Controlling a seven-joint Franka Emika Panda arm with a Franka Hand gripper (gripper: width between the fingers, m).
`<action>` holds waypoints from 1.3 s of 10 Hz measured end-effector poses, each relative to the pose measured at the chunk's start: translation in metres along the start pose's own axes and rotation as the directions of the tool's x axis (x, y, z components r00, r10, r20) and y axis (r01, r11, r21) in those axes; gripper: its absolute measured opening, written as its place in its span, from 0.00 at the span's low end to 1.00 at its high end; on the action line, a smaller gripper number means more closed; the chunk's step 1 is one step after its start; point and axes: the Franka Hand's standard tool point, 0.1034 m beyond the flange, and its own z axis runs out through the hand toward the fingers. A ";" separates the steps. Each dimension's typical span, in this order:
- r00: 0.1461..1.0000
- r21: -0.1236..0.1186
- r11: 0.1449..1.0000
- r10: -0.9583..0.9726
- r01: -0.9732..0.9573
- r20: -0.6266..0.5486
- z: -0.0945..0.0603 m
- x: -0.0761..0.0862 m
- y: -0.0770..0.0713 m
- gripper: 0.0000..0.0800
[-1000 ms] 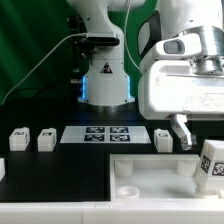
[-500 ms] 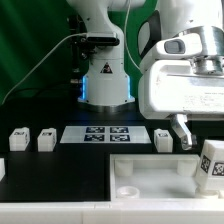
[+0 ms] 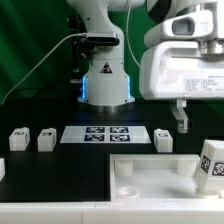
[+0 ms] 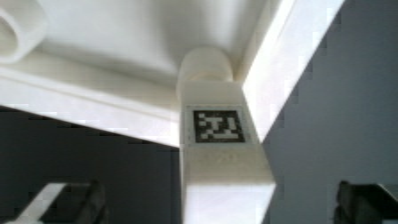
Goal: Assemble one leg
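Note:
A white square leg [image 3: 210, 165] with a black-and-white tag stands upright in the corner of the white panel [image 3: 150, 173] at the exterior view's right. My gripper [image 3: 203, 112] hangs above it, open and empty, and only one light grey finger [image 3: 181, 115] shows there. In the wrist view the leg [image 4: 217, 125] rises between my two spread fingertips [image 4: 61, 201], with a gap on each side. The gripper [image 4: 214, 205] touches nothing. The panel's rim [image 4: 107, 80] runs behind the leg.
Three more small white legs stand on the black table: two at the exterior view's left [image 3: 19, 139] [image 3: 46, 140] and one [image 3: 165, 139] beside the marker board [image 3: 105, 133]. The robot base [image 3: 105, 80] stands behind.
My gripper has risen straight up from around the standing leg. The leg has stayed in place on the panel.

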 end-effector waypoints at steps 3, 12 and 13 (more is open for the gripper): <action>0.968 0.003 0.999 0.046 -0.048 0.246 -0.005 0.005 0.004 0.81; 0.958 -0.017 0.998 0.065 -0.063 0.278 0.028 0.013 0.016 0.81; 0.957 -0.020 0.997 0.073 -0.070 0.282 0.032 0.011 0.014 0.81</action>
